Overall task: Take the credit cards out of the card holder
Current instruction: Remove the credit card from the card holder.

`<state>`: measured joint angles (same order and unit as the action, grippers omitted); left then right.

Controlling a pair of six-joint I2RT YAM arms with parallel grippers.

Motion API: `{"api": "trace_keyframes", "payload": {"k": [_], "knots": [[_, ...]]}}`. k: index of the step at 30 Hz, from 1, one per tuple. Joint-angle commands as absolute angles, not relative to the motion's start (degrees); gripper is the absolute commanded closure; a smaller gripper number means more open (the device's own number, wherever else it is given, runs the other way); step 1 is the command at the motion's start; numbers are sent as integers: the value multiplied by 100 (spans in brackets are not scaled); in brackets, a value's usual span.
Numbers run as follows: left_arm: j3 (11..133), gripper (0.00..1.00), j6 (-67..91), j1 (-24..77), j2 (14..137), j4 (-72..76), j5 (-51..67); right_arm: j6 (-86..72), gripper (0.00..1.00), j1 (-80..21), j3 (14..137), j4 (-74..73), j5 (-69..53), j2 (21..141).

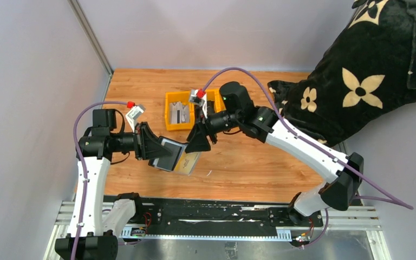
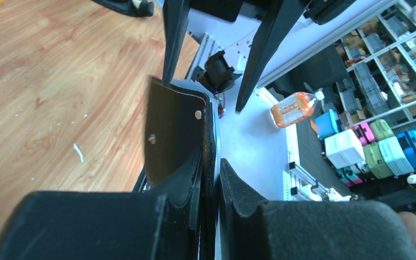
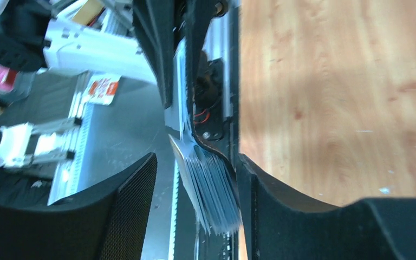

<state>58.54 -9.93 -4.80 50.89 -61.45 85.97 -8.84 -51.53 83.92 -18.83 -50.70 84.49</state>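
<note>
Clamped between the padded black fingers of the left gripper (image 2: 211,179), the card holder (image 2: 173,135) is held above the wooden table (image 1: 249,162); its black flap shows two small rivets. Thin clear plastic sleeves (image 3: 211,189) fan out of it and sit between the jaws of the right gripper (image 3: 197,162), which stand apart, with the sleeves close to one finger. Farther back rests a yellow plastic tray (image 1: 169,122), and at the far right a black plush cloth (image 1: 357,81) with cream flowers.
</note>
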Motion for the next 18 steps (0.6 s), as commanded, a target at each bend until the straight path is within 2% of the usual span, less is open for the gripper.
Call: {"api": "trace_keyframes", "payload": {"k": [1,4,9,18], "knots": [[6206,99,-850,-510,5107,-6134,8219,-1332,39,-4929,8302,-1215,-3725,7755],[6418,100,-842,-516,5155,-6126,7642,-1979,35,-4936,7762,-284,-3039,7233],[6628,100,-486,-519,5428,-6115,6867,-3315,37,-5251,7053,893,-3345,7246],[6798,100,-224,-519,5614,-6109,6960,-4244,46,-5595,6668,1858,-3559,7942]]}}
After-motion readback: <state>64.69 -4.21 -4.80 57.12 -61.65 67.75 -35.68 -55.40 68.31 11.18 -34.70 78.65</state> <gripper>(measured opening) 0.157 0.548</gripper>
